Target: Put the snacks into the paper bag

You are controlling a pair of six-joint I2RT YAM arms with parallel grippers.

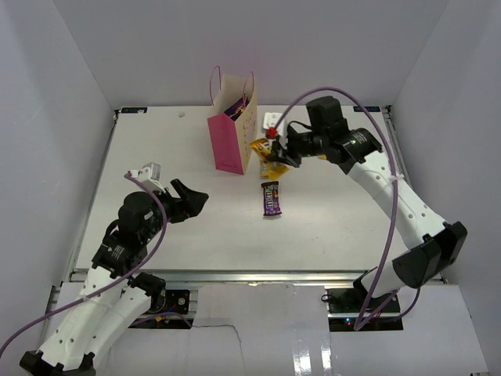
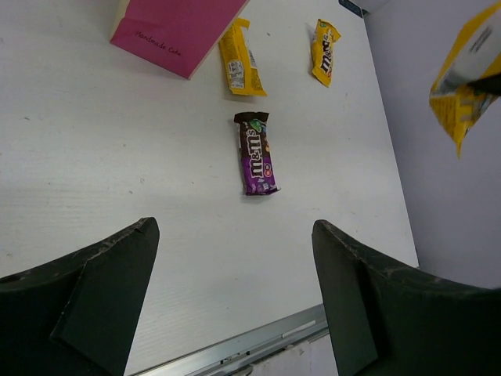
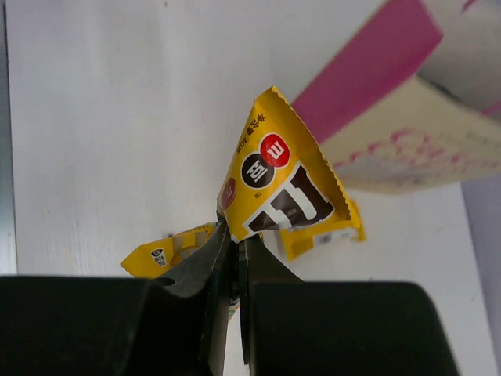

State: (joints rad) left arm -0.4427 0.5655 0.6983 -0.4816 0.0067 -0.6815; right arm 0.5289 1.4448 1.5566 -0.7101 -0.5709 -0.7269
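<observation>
The pink paper bag point(image 1: 228, 139) stands upright at the back centre, with dark packets showing in its open top. It also shows in the left wrist view point(image 2: 168, 27) and the right wrist view point(image 3: 374, 74). My right gripper point(image 1: 282, 149) point(image 3: 235, 235) is shut on a yellow pack point(image 3: 278, 176) point(image 2: 462, 74) and holds it in the air just right of the bag. Two more yellow packs point(image 2: 239, 66) point(image 2: 325, 51) lie on the table below it. A dark purple bar pack point(image 1: 271, 197) point(image 2: 257, 153) lies in front of them. My left gripper point(image 1: 192, 200) point(image 2: 235, 231) is open and empty, left of the purple bar.
The small white item point(image 1: 270, 119) right of the bag is my right wrist's camera. White walls enclose the table on three sides. The metal rail of the near table edge point(image 2: 258, 341) runs well in front of my left fingers.
</observation>
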